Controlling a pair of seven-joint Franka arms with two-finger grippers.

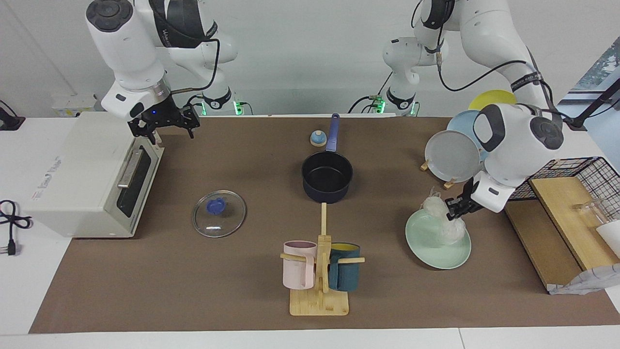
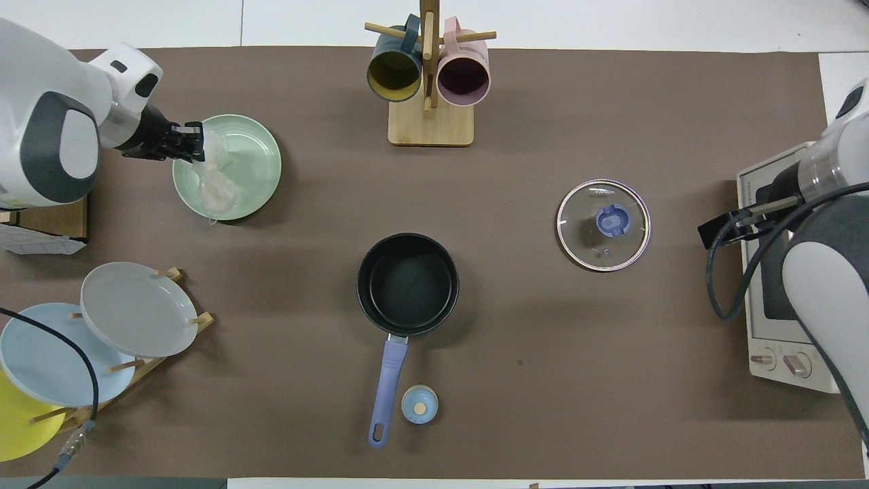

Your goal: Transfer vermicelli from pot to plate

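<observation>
The vermicelli (image 1: pixel 441 213) is a whitish tangle that hangs from my left gripper (image 1: pixel 457 207) down onto the mint-green plate (image 1: pixel 436 252). The gripper is shut on its upper end, over the plate's edge toward the left arm's end of the table. In the overhead view the left gripper (image 2: pixel 192 141), the vermicelli (image 2: pixel 216 187) and the plate (image 2: pixel 254 159) show the same. The navy pot (image 1: pixel 327 175) stands mid-table with a bare black inside (image 2: pixel 407 285), its blue handle pointing toward the robots. My right gripper (image 1: pixel 167 127) waits over the toaster oven's door and also shows in the overhead view (image 2: pixel 721 234).
A glass lid (image 1: pixel 219 213) lies between the pot and the toaster oven (image 1: pixel 82 169). A mug rack (image 1: pixel 319 271) with a pink and a teal mug stands farther out than the pot. A plate rack (image 1: pixel 453 156), a wire basket (image 1: pixel 581 179) and a small blue knob (image 1: pixel 318 139) are also there.
</observation>
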